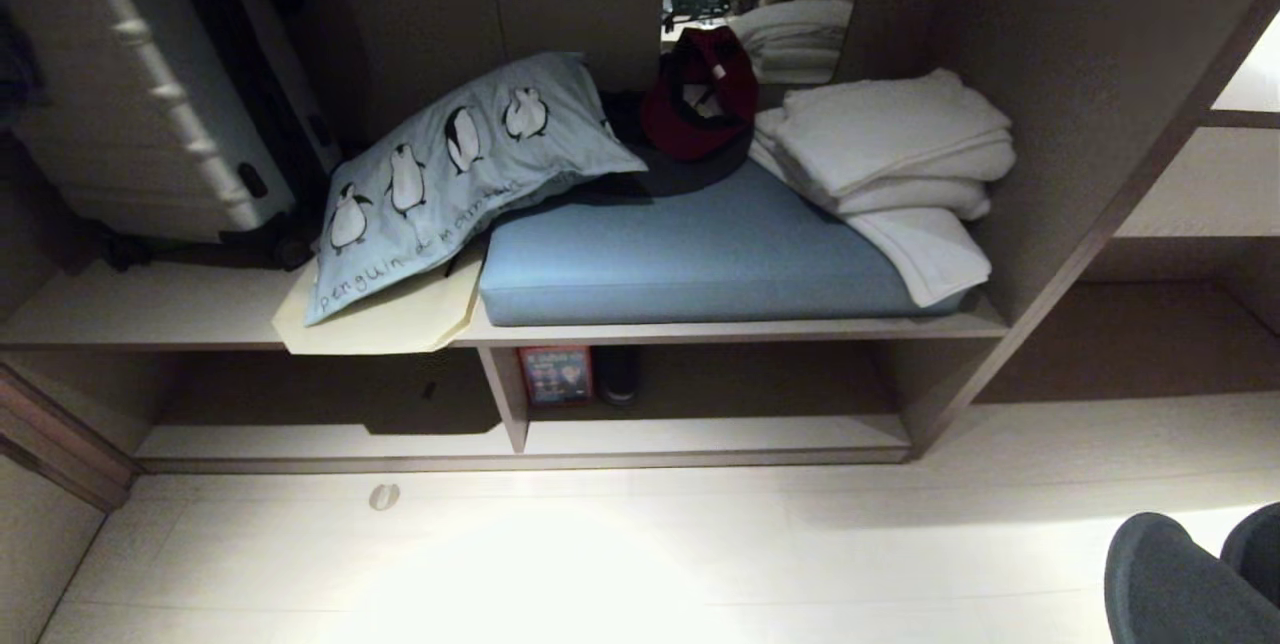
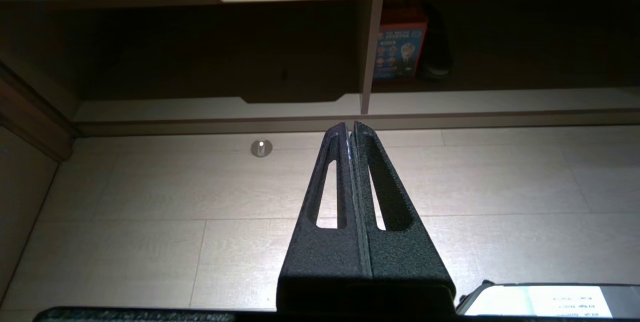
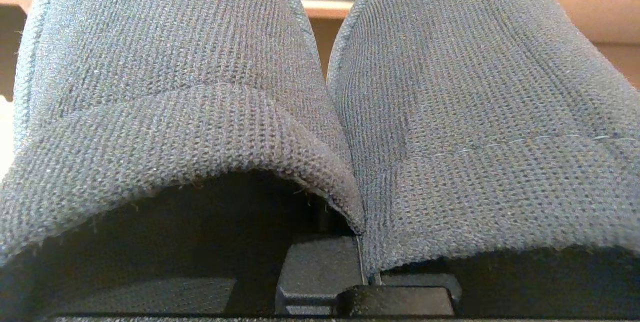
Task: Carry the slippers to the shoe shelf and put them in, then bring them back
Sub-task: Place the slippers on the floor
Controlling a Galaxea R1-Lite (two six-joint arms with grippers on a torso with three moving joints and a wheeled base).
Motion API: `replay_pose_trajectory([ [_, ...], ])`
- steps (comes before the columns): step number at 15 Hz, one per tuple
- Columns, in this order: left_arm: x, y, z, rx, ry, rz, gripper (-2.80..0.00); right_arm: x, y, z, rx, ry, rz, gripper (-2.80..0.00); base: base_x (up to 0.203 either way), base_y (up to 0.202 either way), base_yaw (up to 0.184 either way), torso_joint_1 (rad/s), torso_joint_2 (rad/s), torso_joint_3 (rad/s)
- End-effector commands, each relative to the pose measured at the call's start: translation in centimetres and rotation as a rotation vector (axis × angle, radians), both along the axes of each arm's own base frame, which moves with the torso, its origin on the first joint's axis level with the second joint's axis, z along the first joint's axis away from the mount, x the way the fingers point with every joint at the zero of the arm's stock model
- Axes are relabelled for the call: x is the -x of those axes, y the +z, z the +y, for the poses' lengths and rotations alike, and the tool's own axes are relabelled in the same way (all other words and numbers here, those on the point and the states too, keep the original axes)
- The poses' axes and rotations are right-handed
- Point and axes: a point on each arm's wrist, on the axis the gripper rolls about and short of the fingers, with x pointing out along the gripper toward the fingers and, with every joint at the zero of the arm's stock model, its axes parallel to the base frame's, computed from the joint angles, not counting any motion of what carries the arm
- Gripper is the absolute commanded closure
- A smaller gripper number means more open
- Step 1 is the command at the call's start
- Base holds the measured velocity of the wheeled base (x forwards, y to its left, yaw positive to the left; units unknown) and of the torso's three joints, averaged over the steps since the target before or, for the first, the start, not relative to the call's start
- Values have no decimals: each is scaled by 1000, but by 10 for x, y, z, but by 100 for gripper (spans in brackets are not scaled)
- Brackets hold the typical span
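We are facing the shoe shelf (image 1: 700, 434), a low, wide cubby of pale wood-grain boards with a dark back, sitting right at floor level under a long bench board. An upright divider (image 1: 505, 394) splits it in two. Tucked just right of that divider, deep inside, stand a red printed box (image 1: 555, 374) and a dark shoe (image 1: 617, 376) beside it.

Up on the bench board we see a blue cushion (image 1: 690, 259), a penguin-print pillow (image 1: 450, 174) leaning partly over a beige paper sheet (image 1: 385, 319), a dark red cap (image 1: 700, 94) and a stack of white folded towels (image 1: 890, 154). A pale hard-shell suitcase (image 1: 140, 84) leans at the far left.

Our right claw (image 3: 367, 274) is clenched on the slippers (image 3: 450, 112). In the right wrist view the pair fills nearly everything: two dark charcoal-blue knit toes side by side, touching along their inner edges, with the claw's dark body just showing where the two inner edges meet. In the head view only their rounded tips (image 1: 1190, 574) peek in at the lower right corner, above the pale floor (image 1: 600, 564) and well short of the shelf.

Our left claw (image 2: 351, 127) hangs empty over the floor, its two slotted fingers (image 2: 330, 187) pressed flat together, pointing toward the shelf's front edge. A small round metal stud (image 2: 261, 148) sits in the floor near it.
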Motion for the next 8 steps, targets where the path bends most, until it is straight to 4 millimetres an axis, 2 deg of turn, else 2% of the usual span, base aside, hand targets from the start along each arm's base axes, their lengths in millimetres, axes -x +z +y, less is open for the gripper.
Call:
replay_pose_trajectory([
  [1,0,0,0,0,0,1,0,0,0,0,0,1,2,0,0,0,0,3,-2,207],
  [8,0,0,0,0,0,1,0,0,0,0,0,1,2,0,0,0,0,5,3,200],
])
